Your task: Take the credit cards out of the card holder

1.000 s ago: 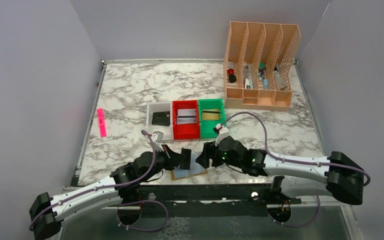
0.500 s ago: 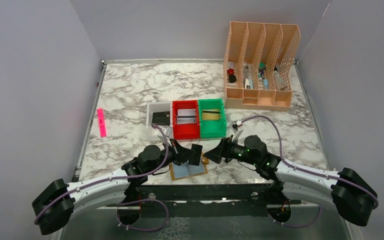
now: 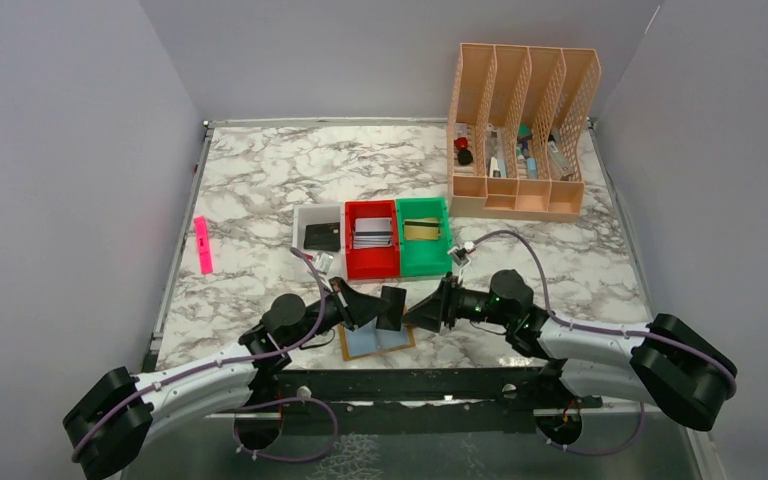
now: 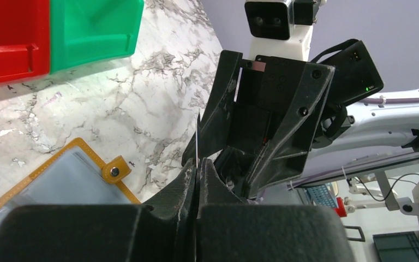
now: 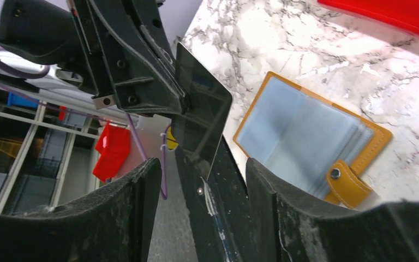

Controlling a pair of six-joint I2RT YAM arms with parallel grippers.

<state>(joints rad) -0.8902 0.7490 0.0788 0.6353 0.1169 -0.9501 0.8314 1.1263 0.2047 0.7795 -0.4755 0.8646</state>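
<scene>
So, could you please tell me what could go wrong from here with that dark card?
The left end effector grips the dark card by one edge only; if the open right end effector nudges it instead of straddling it, the card could twist or slip.
Released too early, it may drop onto the open card holder or off the near table edge.
The two end effectors are very close and could collide.
</scene>
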